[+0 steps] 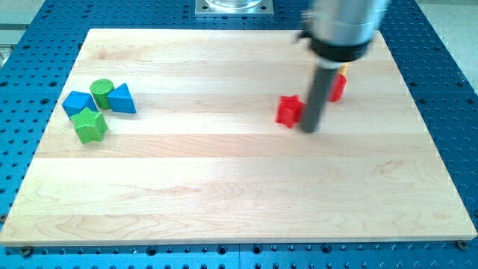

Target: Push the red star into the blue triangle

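The red star [288,110] lies right of the board's middle. My tip [308,129] touches its right side, just below and right of it. The blue triangle [122,99] sits far off at the view's left, next to a green cylinder [101,90], a blue block [78,103] and a green star [90,125]. The rod and its holder rise toward the view's top and hide the yellow blocks.
A red cylinder [337,87] stands right of the rod, partly hidden by it. The wooden board [239,194] rests on a blue perforated table [455,90]. A metal mount [233,7] is at the view's top centre.
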Action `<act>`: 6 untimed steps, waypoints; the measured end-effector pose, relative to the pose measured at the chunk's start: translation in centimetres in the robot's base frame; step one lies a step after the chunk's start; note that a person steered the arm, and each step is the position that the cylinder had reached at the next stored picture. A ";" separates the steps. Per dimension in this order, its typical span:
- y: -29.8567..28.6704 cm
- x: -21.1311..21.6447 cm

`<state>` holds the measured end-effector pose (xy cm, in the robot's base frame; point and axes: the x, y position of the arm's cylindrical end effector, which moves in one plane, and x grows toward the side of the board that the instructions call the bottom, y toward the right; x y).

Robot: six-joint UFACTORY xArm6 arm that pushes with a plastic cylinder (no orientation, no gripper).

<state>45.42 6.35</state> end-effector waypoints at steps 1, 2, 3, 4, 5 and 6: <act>-6.8 0.7; 1.3 1.5; 1.3 -1.9; -3.7 -2.6; -4.9 -0.4; -1.0 -2.1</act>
<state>43.34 5.33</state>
